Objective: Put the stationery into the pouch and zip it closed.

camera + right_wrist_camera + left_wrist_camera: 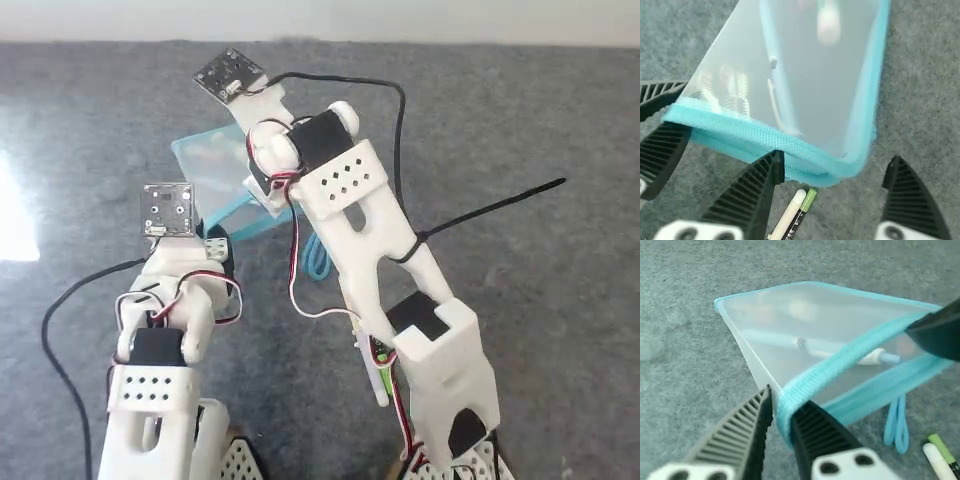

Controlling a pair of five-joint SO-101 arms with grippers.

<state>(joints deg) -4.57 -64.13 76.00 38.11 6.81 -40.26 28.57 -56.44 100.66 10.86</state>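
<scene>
Your left gripper (778,402): jaws pinch the pouch (805,335) by its zip edge | your right gripper (837,162): jaws wide apart at a pouch corner | pen (790,212): on the worktop (920,75) near the pouch.

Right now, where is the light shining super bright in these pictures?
High view: a white patch of glare sits on the table at its left edge. Right wrist view: light glints off the pouch, on the clear plastic near its zip edge. Left wrist view: even light, no bright spot, and the stationery inside looks milky through the plastic.
</scene>
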